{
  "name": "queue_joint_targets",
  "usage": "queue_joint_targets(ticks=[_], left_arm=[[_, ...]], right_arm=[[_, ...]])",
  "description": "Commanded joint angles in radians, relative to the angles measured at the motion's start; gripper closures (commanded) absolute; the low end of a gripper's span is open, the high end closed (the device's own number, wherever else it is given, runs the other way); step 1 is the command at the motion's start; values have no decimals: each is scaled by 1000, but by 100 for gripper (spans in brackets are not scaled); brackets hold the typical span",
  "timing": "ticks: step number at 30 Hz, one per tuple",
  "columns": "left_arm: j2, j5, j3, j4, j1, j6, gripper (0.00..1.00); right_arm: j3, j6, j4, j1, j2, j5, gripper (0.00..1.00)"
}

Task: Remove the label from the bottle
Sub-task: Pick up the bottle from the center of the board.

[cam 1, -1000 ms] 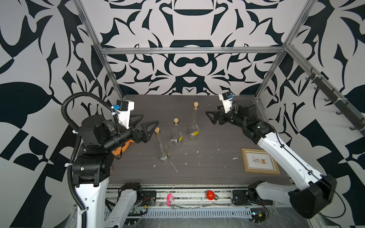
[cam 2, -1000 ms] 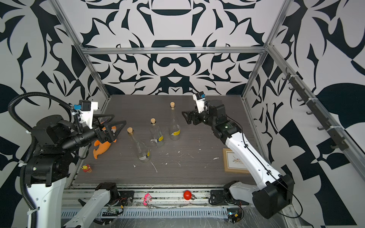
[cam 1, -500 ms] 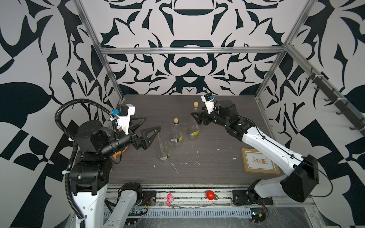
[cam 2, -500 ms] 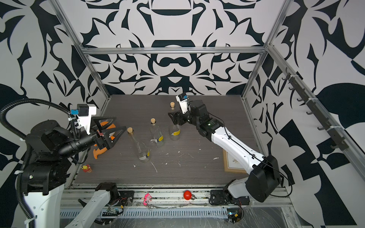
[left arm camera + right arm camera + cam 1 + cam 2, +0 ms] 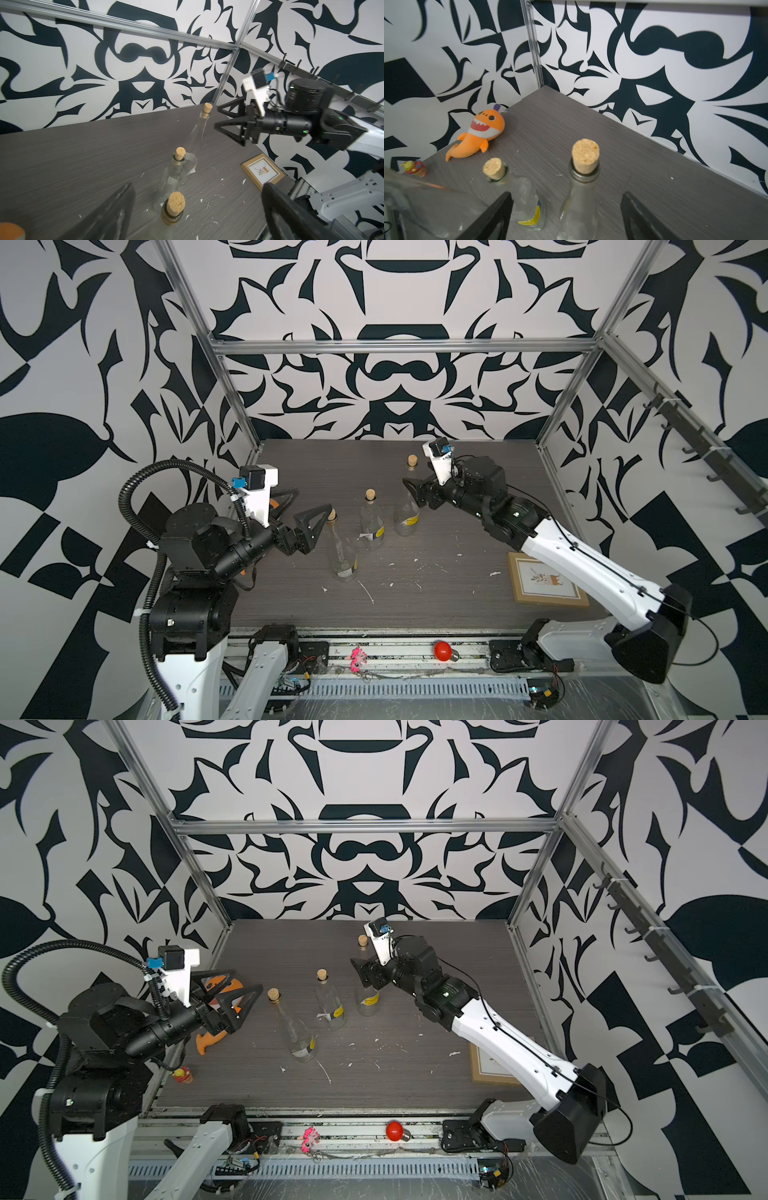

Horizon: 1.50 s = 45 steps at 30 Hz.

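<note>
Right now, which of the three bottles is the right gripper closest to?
The rearmost bottle, nearest the back wall; the open right gripper hovers beside its neck.

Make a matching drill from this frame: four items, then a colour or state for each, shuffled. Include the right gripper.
Items:
1. plush shark
2. bulb
3. picture frame
4. right gripper

Colour or state:
a. red
b. open
c. orange
d. light brown

Pairs: 1-c, 2-a, 3-d, 4-b
</note>
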Motion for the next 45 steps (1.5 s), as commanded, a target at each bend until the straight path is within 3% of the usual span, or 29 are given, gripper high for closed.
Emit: queue_joint_targets(ticks=[1, 6, 11, 21, 34, 41, 45], left_arm=[[-14, -91, -15, -11, -3, 1, 1], [-53, -177, -31, 9, -3, 3, 1], [-101, -359, -40, 18, -3, 19, 1], [-186, -341, -69, 11, -3, 44, 1], [-285, -295, -154, 59, -3, 32, 1], [-298, -298, -167, 62, -3, 33, 1], [-315, -300, -184, 84, -3, 29, 1]], right_arm=[[34, -21, -47, 26, -73, -64, 15], [18, -68, -11, 111, -75, -266, 15], [54, -138, -4, 221, 23, -322, 15], [139, -173, 107, 353, 223, -253, 17], [213, -126, 240, 363, 367, -156, 25], [250, -109, 253, 363, 402, -173, 37], [244, -94, 266, 363, 399, -183, 61]])
